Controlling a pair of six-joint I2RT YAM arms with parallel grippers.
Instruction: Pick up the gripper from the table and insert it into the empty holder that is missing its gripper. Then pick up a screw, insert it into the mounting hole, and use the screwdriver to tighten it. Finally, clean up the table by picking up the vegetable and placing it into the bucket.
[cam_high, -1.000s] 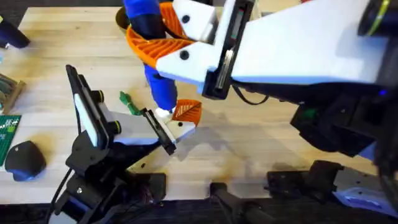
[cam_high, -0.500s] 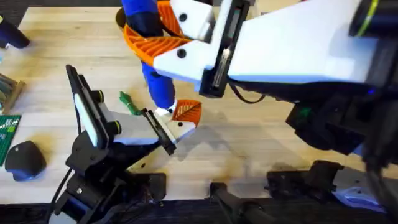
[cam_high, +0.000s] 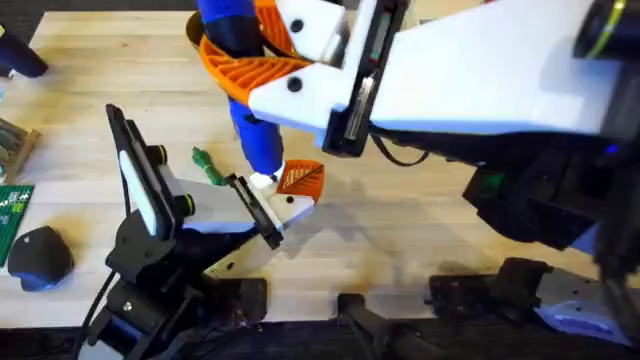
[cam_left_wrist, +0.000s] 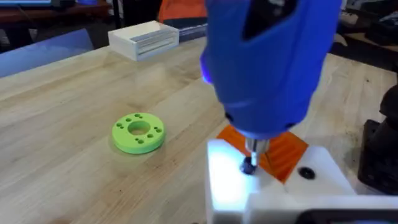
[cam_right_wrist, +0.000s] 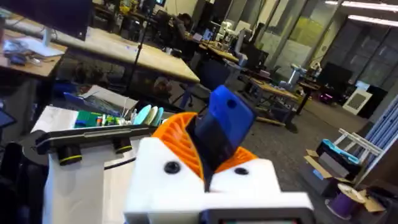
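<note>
While the right gripper (cam_high: 262, 62) is clamped on the screwdriver (cam_high: 252, 120) near the top centre of the overhead frame, its orange pads closed round the blue body, I have the bit standing nearly upright over the holder (cam_high: 285, 205) just left of centre. In the left wrist view the bit tip (cam_left_wrist: 249, 163) sits on a small dark screw head on the white block, lit from above, with the orange gripper (cam_left_wrist: 273, 149) seated just behind it. I think the tip is engaged in the screw, but it is too small for me to be sure.

My main worry is the bit camming out: if I press off-axis, the tip could skip across the white face and tilt the screw in the mounting hole. The left gripper (cam_high: 262, 212) appears to be steadying the holder near the centre of the overhead frame; its jaws are shut. If its hold is loose, driving torque could spin the block.

The vegetable (cam_high: 207, 166) lies on the table just left of the holder, close enough that a slip could knock it. The green disc (cam_left_wrist: 138, 132) lies well apart.
</note>
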